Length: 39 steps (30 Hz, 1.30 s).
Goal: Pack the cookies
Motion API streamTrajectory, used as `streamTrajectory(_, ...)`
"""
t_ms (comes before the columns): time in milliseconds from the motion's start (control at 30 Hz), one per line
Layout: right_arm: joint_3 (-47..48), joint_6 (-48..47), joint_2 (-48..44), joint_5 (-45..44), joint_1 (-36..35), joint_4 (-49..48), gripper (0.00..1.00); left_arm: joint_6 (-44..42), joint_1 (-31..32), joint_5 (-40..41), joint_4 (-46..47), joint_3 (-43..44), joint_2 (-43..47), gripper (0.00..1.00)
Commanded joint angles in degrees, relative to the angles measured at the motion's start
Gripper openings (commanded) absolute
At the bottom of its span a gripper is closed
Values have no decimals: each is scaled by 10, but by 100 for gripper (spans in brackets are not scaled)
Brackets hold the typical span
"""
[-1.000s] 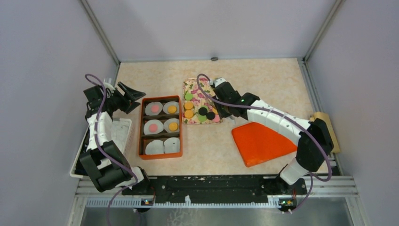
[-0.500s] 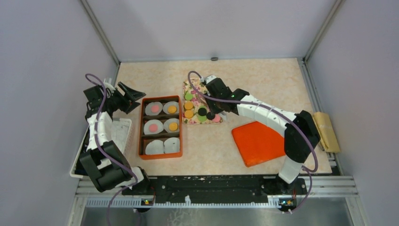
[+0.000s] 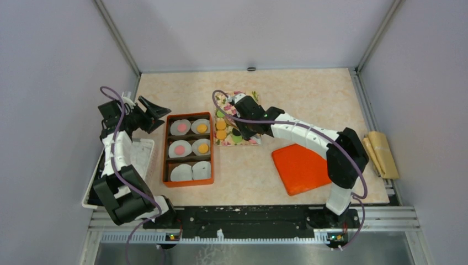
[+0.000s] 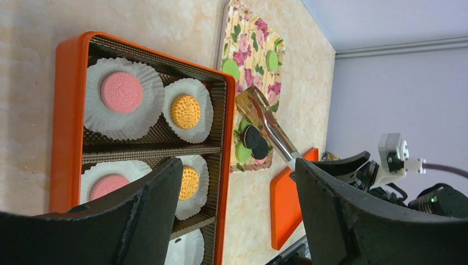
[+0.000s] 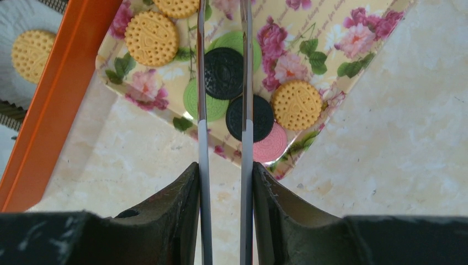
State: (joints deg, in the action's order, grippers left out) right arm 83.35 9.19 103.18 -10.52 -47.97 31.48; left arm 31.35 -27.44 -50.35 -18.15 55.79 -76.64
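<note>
Loose cookies lie on a floral tray (image 5: 336,33): two black (image 5: 223,73), green (image 5: 207,107), pink (image 5: 271,144) and orange (image 5: 297,105). My right gripper (image 5: 223,168) is shut on metal tongs (image 5: 201,83), whose two arms straddle the upper black cookie; the tips run out of the right wrist view. The orange box (image 3: 165,149) holds white liners, with pink (image 4: 121,91) and orange (image 4: 185,111) cookies in the upper two rows. My left gripper (image 4: 238,165) hangs open and empty by the box's far left corner (image 3: 154,110).
An orange lid (image 3: 301,168) lies on the table right of the tray. A white basket (image 3: 141,157) sits at the left edge beside the left arm. A tan object (image 3: 382,153) rests at the right edge.
My right arm has swung left, carrying the tongs from the tray's right side to over its middle. The left arm has not moved.
</note>
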Motion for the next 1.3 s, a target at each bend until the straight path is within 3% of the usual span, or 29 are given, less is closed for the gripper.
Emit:
streamTrajectory(0,-19,-6,-86,-35,-34,-3,35,-7,1,-15,11,-2,2,81)
streamTrajectory(300,-67,14,-154,-73,-71,23,42,-4,1,-20,0,-2,25,81)
streamTrajectory(967,-136,36,-158,-73,-73,4,43,-7,1,-36,-12,-7,38,81)
streamTrajectory(1100,-131,43,-153,-86,-73,-1,37,-9,1,-37,-13,-7,37,81)
streamTrajectory(1267,-121,39,-175,-122,-81,-7,21,-10,1,-35,-13,-6,37,81)
